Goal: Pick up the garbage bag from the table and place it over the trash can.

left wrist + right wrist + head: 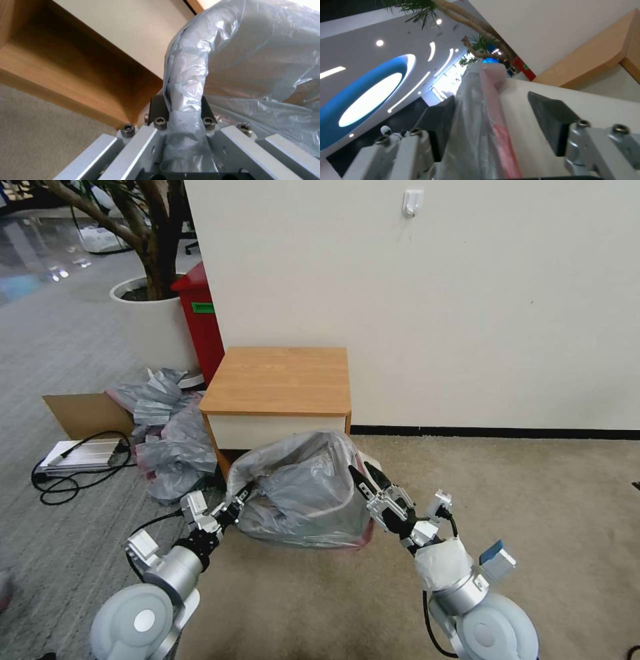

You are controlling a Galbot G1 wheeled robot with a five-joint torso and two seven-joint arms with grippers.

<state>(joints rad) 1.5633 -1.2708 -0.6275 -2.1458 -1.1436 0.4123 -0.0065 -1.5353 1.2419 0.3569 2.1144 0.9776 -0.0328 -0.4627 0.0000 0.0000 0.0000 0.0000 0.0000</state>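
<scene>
While the garbage bag (303, 490) lies draped over the trash can (533, 125) on the carpet before the table (280, 380), my left gripper (241, 499) pinches a fold of it, and my right gripper (363, 481) stands with fingers (550, 122) apart around its pinkish edge.

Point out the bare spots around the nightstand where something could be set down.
The table top is bare. Open carpet lies right of the trash can, along the wall. Crowded: the floor left of the table, with the heap of grey bags, and in front, where the left gripper holds the garbage bag and the right gripper stands open around its edge.
</scene>
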